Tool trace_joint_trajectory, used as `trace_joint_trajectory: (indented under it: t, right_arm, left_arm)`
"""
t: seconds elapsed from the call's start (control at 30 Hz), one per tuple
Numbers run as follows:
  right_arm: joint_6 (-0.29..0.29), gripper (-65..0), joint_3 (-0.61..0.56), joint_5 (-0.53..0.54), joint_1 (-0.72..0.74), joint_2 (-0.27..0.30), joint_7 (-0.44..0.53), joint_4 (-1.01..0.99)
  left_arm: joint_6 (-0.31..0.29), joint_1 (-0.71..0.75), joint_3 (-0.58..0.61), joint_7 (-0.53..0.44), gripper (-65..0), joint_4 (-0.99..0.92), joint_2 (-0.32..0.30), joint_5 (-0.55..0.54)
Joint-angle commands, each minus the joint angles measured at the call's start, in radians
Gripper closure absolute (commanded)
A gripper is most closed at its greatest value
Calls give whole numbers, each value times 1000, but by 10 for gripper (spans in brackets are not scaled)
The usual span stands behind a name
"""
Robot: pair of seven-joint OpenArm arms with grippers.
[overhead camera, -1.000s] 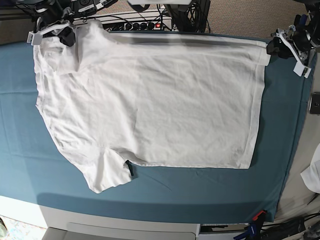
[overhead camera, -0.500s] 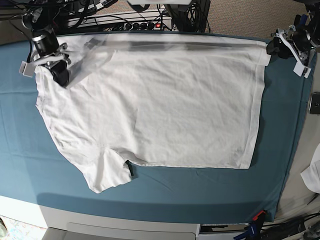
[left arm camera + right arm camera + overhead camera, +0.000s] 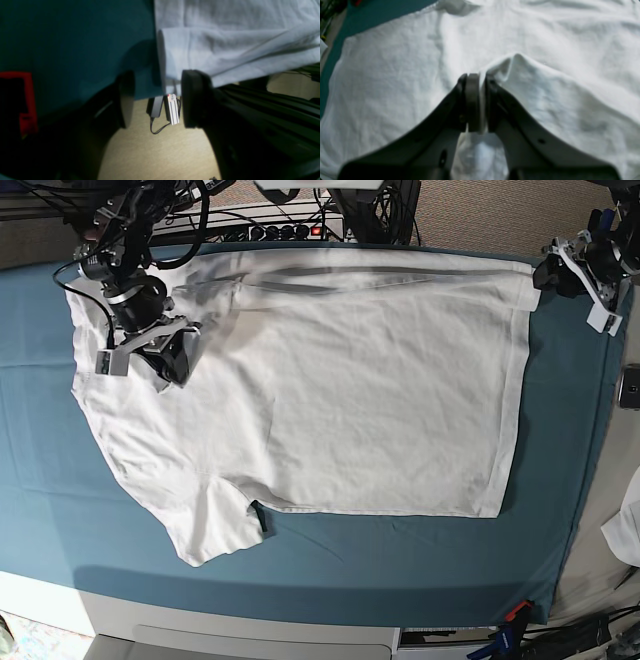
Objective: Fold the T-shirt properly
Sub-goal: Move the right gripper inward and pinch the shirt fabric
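Note:
The white T-shirt [image 3: 330, 390] lies spread flat on the teal-blue sheet [image 3: 400, 560], with one sleeve [image 3: 210, 530] pointing to the front left. My right gripper [image 3: 168, 358] is over the shirt's back-left part, shut on a raised fold of white cloth [image 3: 517, 75]. A thin strip of that fabric is pinched in my right gripper [image 3: 482, 100]. My left gripper [image 3: 548, 278] hangs at the shirt's back-right corner. In the left wrist view my left gripper [image 3: 156, 100] stands open, and the shirt's hemmed corner [image 3: 172, 75] hangs between the fingers, close to the right one.
A power strip [image 3: 290, 230] and cables run along the table's far edge. A dark device [image 3: 630, 387] and a white fabric scrap [image 3: 628, 525] lie off the sheet at the right. A red clamp [image 3: 515, 612] sits at the front-right corner.
My right gripper has moved from the back-left corner forward and to the right over the shirt, pulling the shoulder fold with it. The left arm has not moved.

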Motion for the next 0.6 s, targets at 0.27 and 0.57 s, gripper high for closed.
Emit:
trace_joint_trajectory:
  t: [0.27,0.57]
  right_arm:
    - [-10,-69,83,-31,6,9,58,14]
    - [-10,-354,103,-27,6,9,51,14]
  left_arm:
    - [-4,3,-10,-16,-309,16,-19,-12]
    - [-4,3,-10,-16,-309,16,-20,-12]
